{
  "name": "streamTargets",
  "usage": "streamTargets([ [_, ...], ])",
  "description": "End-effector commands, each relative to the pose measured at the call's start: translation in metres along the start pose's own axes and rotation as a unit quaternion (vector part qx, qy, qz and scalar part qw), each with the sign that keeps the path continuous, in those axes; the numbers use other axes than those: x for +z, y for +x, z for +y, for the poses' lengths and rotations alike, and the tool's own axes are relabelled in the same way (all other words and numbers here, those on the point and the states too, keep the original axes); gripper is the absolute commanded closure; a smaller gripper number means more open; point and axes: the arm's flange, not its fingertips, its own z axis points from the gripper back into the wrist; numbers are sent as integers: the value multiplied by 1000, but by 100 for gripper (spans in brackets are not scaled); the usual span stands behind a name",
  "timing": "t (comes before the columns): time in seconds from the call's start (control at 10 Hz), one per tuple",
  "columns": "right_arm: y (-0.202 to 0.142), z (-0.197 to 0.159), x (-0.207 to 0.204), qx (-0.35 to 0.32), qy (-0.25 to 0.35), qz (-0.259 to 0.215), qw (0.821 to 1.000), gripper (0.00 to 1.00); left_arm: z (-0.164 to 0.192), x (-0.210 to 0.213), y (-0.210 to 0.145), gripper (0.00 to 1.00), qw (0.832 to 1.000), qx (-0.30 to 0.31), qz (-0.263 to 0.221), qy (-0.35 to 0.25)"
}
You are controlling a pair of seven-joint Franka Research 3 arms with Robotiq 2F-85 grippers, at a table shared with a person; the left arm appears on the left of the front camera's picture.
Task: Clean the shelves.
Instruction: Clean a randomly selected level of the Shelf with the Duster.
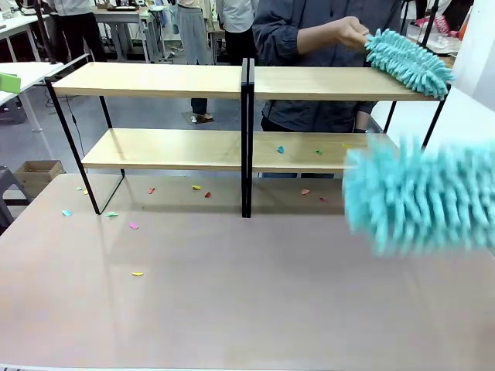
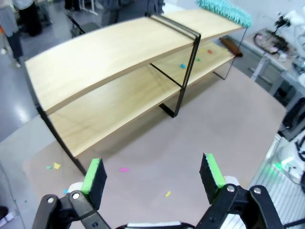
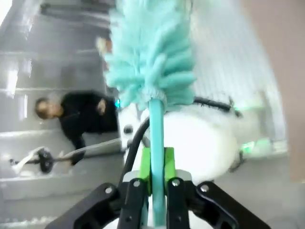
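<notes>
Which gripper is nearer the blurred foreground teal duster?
Right. The right gripper is shut on the duster; the left gripper hovers open above the table, short of the shelves.

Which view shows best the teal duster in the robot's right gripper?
The right wrist view: the duster has its handle clamped between the right gripper's pads, fluffy head above. The front view gives its head as a blurred mass. The left wrist view has the person's duster.

We see our left gripper [image 2: 152, 172] built of black linked fingers [image 2: 95, 183] with silver pivot screws [image 2: 74, 195] and bright green pads [image 2: 92, 171]. Our right gripper [image 3: 157, 162] looks alike, a black cable [image 3: 135, 140] curving beside it. The person wears a dark grey long-sleeved shirt [image 1: 309, 116].
</notes>
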Motion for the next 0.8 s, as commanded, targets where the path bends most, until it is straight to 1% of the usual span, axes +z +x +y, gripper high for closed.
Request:
streamTargets([
  [0.0, -3, 1, 23, -21, -42, 94, 994, 87, 1, -1, 0, 0, 1000, 0, -3, -5],
  [0.1, -3, 0, 23, -25, -44, 86, 995, 87, 1, -1, 0, 0, 1000, 0, -3, -5],
  [0.2, -5, 0, 30, -26, -54, 40, 997, 87, 1, -1, 0, 0, 1000, 0, -3, -5],
  [0.3, -7, 0, 38, -22, -70, -26, 997, 87, 1, -1, 0, 0, 1000, 0, -3, -5],
  [0.5, -27, 0, 58, 31, -87, -153, 984, 87, 1, -1, 0, 0, 1000, 0, -3, -5],
  [0.6, -38, -1, 67, 34, -100, -210, 972, 87, 1, -1, 0, 0, 1000, 0, -3, -5],
  [0.7, -56, -3, 72, 33, -97, -224, 969, 87, 1, -1, 0, 0, 1000, 0, -3, -5],
])
